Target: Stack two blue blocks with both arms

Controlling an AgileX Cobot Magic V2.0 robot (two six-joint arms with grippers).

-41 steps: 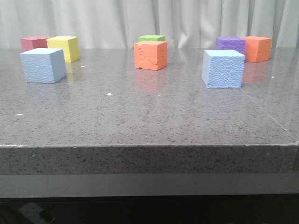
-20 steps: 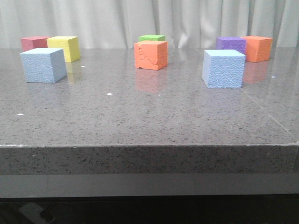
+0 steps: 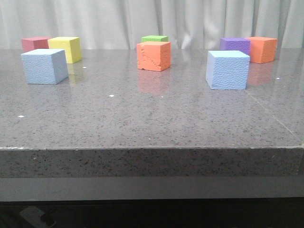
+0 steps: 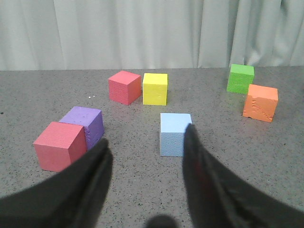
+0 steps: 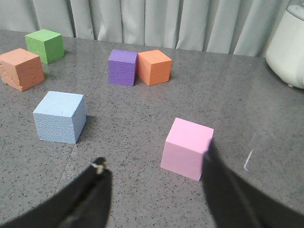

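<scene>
Grey speckled stone forms the table, and we find both blue blocks resting on it, well apart and unstacked. In the front view, the left blue block sits at the table's left side, just in front of a yellow cube and a red cube; the right blue block sits at the right side, in front of a purple cube and an orange cube. Between them, approx. mid-table, we note a second orange cube with a chipped face and a green cube behind it. Neither arm appears in the front view. Left wrist view: the left gripper has its fingers spread wide, gripping nothing, w/ the left blue block ahead of them (one finger overlaps its edge in the picture; we cannot confirm contact). Right wrist view: the right gripper is likewise spread apart and empty; a pink cube lies ahead between its fingers, and the right blue block stands off to one side, clear of both fingers.
</scene>
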